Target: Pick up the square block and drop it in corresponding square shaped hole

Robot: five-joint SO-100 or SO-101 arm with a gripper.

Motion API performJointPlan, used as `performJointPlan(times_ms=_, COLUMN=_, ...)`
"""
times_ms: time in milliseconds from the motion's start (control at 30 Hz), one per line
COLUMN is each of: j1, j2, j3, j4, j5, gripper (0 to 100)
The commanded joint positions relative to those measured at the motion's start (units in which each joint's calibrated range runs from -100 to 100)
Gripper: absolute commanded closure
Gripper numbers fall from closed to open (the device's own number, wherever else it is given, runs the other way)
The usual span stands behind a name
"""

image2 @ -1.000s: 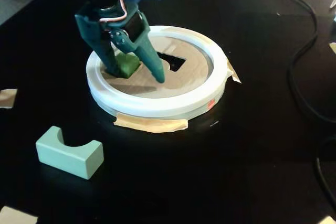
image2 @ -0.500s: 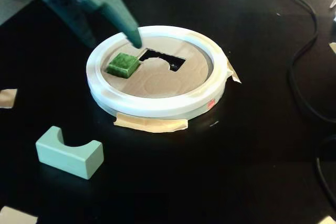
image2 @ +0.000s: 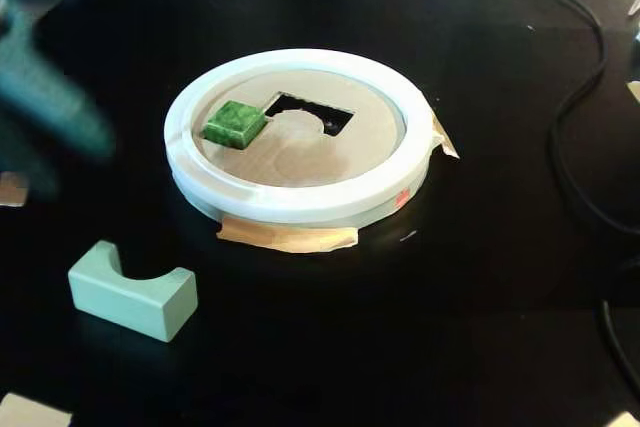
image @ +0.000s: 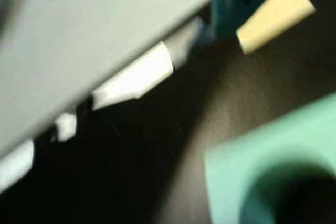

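Observation:
The green square block (image2: 234, 122) lies on the cardboard top inside the white ring (image2: 300, 202), just left of the square hole (image2: 310, 114), in the fixed view. Nothing holds it. My gripper (image2: 55, 112) is a teal motion blur at the far left, above the table and apart from the ring. The blur hides whether its jaws are open. In the wrist view only a blurred teal part (image: 233, 1) shows at the top right. The block and the hole are out of that view.
A pale green arch block (image2: 132, 292) lies on the black table front left, and shows in the wrist view (image: 273, 161). Beige tape (image2: 288, 235) holds the ring down. A black cable (image2: 575, 147) runs along the right. A blurred pale grey surface (image: 94, 35) fills the wrist view's upper left.

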Motion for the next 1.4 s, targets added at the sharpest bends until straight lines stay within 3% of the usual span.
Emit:
performJointPlan(times_ms=0, j1=5.24, j2=-16.63, j3=17.11, j4=-8.94, j5=1.71, gripper=22)
performJointPlan(times_ms=233, j1=5.99, j2=-26.13, j3=28.22, j4=-8.63, j5=1.81, gripper=22)
performJointPlan(times_ms=1367, j1=5.99, j2=-26.13, j3=31.05, j4=-7.83, j5=1.76, gripper=22)
